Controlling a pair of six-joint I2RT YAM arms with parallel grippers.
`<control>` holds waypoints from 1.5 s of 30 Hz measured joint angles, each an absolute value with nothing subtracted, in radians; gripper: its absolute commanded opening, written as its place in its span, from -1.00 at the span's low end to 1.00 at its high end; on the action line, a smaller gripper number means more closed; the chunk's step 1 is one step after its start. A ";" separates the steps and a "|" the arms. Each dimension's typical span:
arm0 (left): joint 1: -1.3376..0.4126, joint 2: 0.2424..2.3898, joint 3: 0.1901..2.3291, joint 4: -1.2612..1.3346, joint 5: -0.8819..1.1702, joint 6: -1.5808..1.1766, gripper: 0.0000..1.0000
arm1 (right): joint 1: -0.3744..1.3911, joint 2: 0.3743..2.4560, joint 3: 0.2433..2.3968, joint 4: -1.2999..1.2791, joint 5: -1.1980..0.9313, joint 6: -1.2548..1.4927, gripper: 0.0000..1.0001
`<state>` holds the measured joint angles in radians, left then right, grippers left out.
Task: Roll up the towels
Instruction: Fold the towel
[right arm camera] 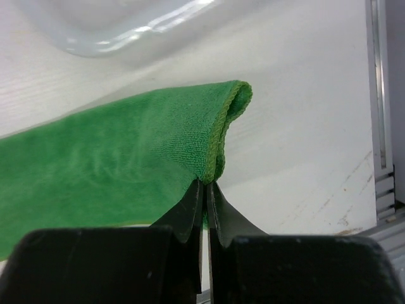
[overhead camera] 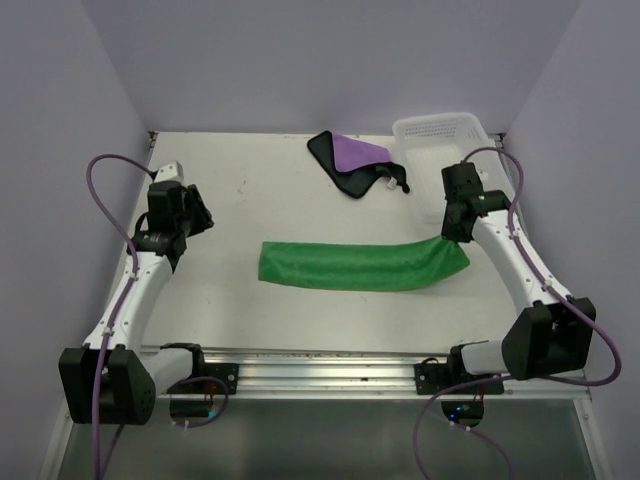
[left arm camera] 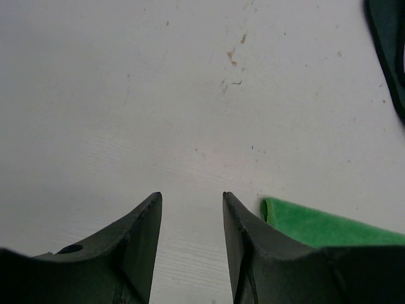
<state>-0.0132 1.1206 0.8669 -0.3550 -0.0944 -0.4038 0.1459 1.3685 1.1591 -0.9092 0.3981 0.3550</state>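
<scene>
White table (overhead camera: 250, 200) | green towel (right arm camera: 114, 152) edge pinched in right pincer (right arm camera: 205, 187)

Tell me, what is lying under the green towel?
The green towel, folded into a long strip, lies on the white table, and only table shows around it. Anything beneath is covered by the cloth. The right pincer is shut on its right end.
</scene>
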 measured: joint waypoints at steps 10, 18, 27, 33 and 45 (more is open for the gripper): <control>-0.013 1.120 0.862 -0.352 -0.051 -0.404 -0.03 | 0.535 1.529 1.429 -0.995 0.410 0.444 -1.00; -0.013 1.119 0.855 -0.352 -0.041 -0.403 -0.01 | 0.757 1.856 1.681 -1.095 0.415 0.533 -1.00; -0.013 1.119 0.854 -0.352 -0.027 -0.400 0.01 | 0.873 2.135 2.004 -1.129 0.369 0.574 -1.00; -0.013 1.121 0.852 -0.352 -0.014 -0.400 0.01 | 0.886 2.168 2.073 -1.157 0.338 0.596 -1.00; -0.013 1.126 0.852 -0.345 0.007 -0.400 0.03 | 0.911 2.210 2.202 -1.161 0.248 0.633 -1.00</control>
<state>-0.0132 1.1263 0.8524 -0.3447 0.0074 -0.4000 0.9112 2.2105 2.2017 -1.1610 0.2478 0.6327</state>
